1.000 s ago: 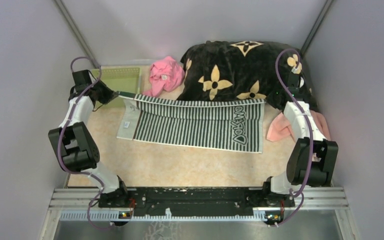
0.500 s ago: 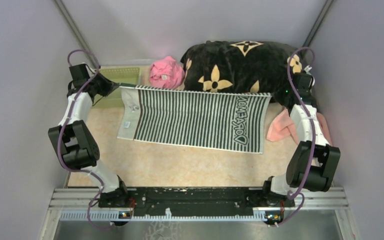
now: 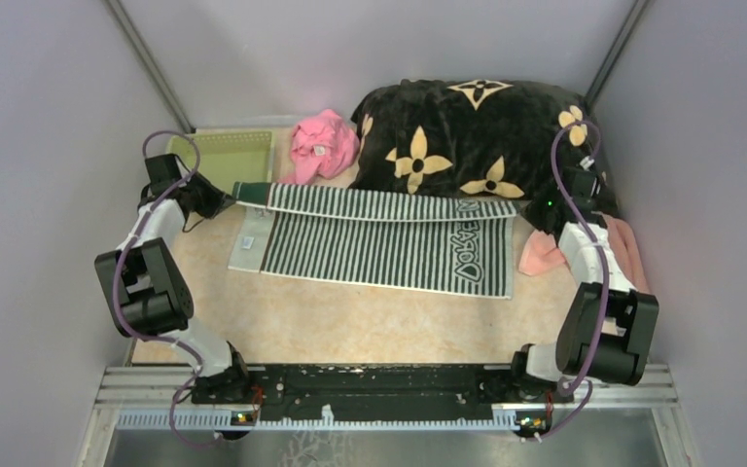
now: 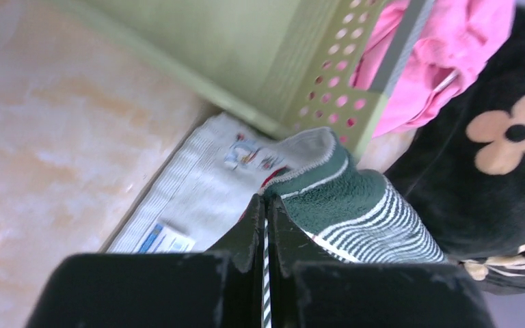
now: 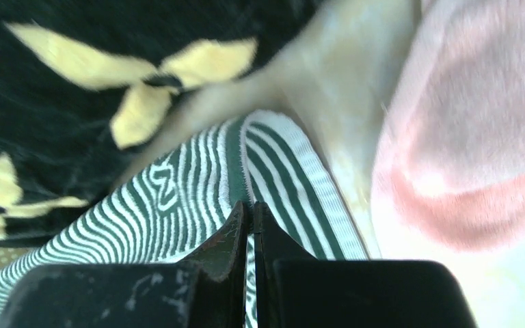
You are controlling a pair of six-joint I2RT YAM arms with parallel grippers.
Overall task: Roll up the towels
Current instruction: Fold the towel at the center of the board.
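Wrist views alone show left claw point(image 4: 265, 203) and right claw point(image 5: 249, 206) each pinching one dark green white-striped terry towel point(image 3: 379, 248); one pale salmon-pink terry towel point(image 5: 465, 137) beside right claw.

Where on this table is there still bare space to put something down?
The widest bare stretch of table lies between the near edge of the striped towel and the arms' base rail. A smaller patch sits left of that towel, in front of the green tray. The far side is crowded: tray, pink cloth, black blanket, with the salmon towel at right.
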